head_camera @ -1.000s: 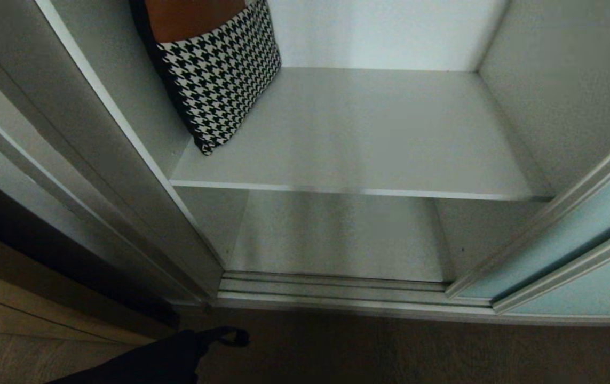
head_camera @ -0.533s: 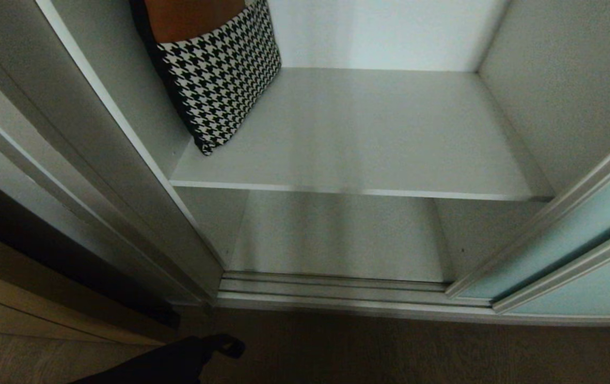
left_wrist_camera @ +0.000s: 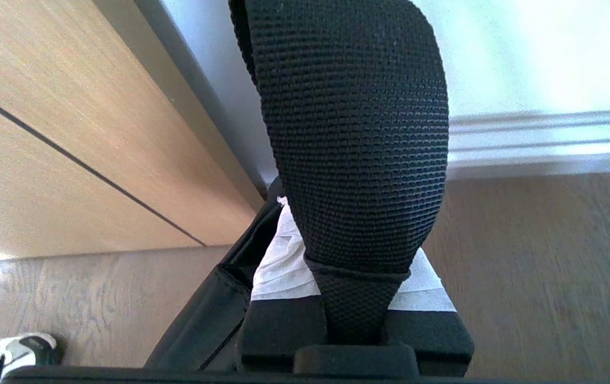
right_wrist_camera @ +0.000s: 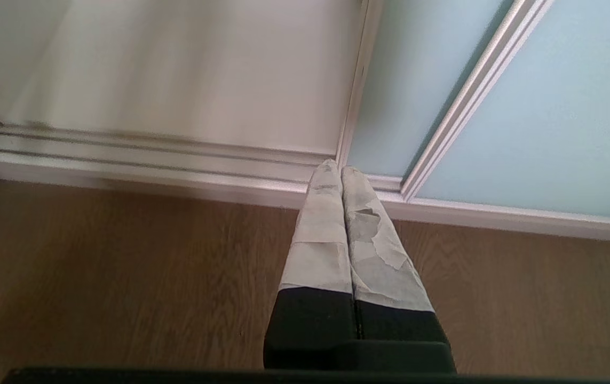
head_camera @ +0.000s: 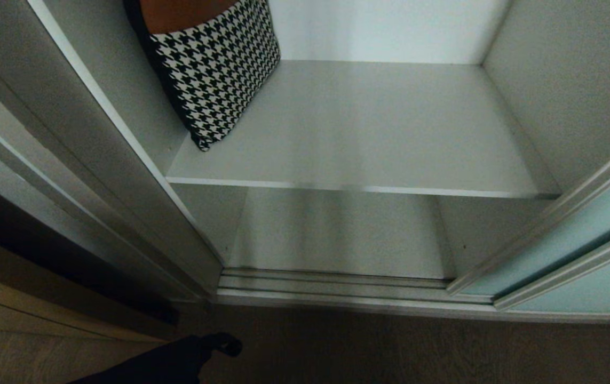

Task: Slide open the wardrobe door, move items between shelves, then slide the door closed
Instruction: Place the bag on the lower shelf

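Note:
The wardrobe stands open in the head view. Its sliding wardrobe door (head_camera: 577,240) of pale aqua glass is pushed to the right, and it also shows in the right wrist view (right_wrist_camera: 550,106). Of the shelves, the upper one (head_camera: 379,133) bears a houndstooth and orange cushion (head_camera: 214,69) leaning on the left wall, and the lower one (head_camera: 337,234) is bare. My left gripper (left_wrist_camera: 355,298) is shut on a black woven strap (left_wrist_camera: 353,133). The strap's loop (head_camera: 224,344) shows low over the floor in front of the wardrobe's left side. My right gripper (right_wrist_camera: 341,170) is shut and holds nothing, low before the floor track.
A ribbed silver floor track (head_camera: 337,290) runs along the wardrobe's foot. Brown wood floor (head_camera: 417,352) lies before it. A wooden panel (left_wrist_camera: 70,133) stands to the left of the wardrobe. A person's shoe (left_wrist_camera: 6,352) is on the floor by that panel.
The whole head view has shifted slightly, so the camera has moved. The black strap loop at the bottom edge has drifted a little lower and to the left.

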{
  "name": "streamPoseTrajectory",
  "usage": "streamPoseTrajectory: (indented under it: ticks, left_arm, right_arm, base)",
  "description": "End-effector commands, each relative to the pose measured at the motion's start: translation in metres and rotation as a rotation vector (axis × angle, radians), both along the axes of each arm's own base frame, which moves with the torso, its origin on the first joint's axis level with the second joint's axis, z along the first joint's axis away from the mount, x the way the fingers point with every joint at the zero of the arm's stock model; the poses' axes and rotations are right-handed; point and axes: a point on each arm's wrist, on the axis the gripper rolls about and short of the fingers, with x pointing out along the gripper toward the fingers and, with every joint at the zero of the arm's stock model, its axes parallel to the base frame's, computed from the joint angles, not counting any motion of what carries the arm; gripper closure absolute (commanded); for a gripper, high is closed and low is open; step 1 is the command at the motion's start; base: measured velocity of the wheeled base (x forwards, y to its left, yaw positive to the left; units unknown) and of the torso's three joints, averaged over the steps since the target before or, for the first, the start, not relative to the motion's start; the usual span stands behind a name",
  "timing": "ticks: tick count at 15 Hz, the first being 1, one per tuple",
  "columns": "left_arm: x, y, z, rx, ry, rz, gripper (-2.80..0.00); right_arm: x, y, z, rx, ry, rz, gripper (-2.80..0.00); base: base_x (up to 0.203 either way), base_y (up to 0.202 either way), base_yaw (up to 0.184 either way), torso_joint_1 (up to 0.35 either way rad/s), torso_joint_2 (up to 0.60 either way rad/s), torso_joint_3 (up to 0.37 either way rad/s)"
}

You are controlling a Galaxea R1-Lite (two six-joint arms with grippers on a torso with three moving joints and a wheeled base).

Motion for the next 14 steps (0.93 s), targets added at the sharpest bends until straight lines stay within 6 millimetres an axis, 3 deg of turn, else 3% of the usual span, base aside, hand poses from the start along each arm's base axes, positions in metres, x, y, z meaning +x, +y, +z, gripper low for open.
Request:
streamPoseTrajectory:
  ticks: [1, 14]
  left_arm:
    - [0.0003, 0.0000, -0.0002, -0.002, 0.005, 0.002, 0.00]
    - [0.0002, 0.0000, -0.0002, -0.002, 0.005, -0.001, 0.00]
  right_arm:
    - [-0.0001, 0.0000, 0.0000, 0.000, -0.001, 0.000, 0.00]
    - [-0.0001, 0.0000, 0.0000, 0.000, -0.001, 0.000, 0.00]
  base:
    - [0.000, 0.000, 0.000, 0.007, 0.00, -0.171]
    - [0.000, 0.000, 0.000, 0.002, 0.00, -0.195]
